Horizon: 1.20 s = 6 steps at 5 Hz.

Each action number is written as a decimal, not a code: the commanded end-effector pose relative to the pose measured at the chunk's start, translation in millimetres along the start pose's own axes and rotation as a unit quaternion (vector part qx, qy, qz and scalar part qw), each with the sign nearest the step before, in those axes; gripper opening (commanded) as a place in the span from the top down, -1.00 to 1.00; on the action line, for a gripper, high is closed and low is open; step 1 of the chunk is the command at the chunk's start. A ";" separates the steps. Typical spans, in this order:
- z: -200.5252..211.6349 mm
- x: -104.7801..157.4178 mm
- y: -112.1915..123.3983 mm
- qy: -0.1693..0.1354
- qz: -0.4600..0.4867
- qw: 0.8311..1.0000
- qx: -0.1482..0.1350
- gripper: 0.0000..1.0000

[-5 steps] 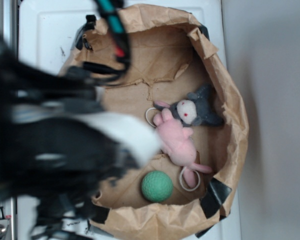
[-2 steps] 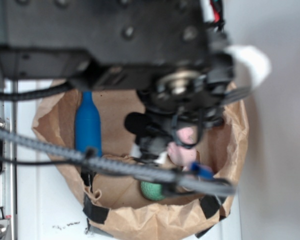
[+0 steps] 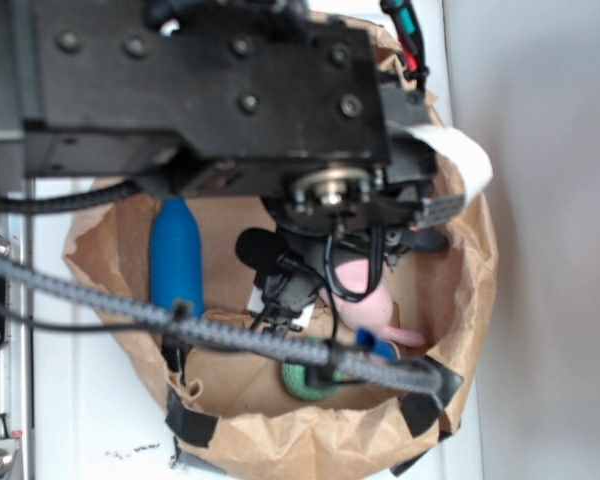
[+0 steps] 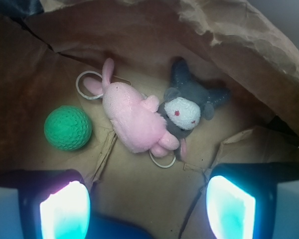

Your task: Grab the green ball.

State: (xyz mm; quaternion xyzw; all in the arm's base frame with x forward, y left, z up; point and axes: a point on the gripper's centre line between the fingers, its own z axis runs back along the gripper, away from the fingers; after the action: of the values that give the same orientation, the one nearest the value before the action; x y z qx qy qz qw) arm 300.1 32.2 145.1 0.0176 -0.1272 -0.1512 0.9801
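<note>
In the paper bag [image 4: 249, 40]: green ball [image 4: 68, 128], plush toys [image 4: 154, 117]

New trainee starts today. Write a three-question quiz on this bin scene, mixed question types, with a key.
1. True or false: the gripper is shut on the green ball.
2. Multiple choice: in the wrist view, what lies directly against the pink plush toy? A) the green ball B) the gray plush toy C) the blue bottle
3. Short answer: what is the container holding the toys made of?

Key
1. False: the fingers stand wide apart, above the floor of the container, and the ball lies free.
2. B
3. Crumpled brown paper.
</note>
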 end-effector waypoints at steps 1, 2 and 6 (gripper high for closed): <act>-13.3 0.4 -6.6 -0.001 0.009 0.999 0.044 -1.00; -36.3 -1.0 -38.8 -0.005 -0.026 0.996 0.089 -1.00; -46.0 26.5 -63.1 -0.075 -0.091 0.992 -0.043 -1.00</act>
State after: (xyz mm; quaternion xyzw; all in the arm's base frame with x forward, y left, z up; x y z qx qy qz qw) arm 307.4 -38.6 78.7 -0.0330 -0.1530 -0.2568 0.9537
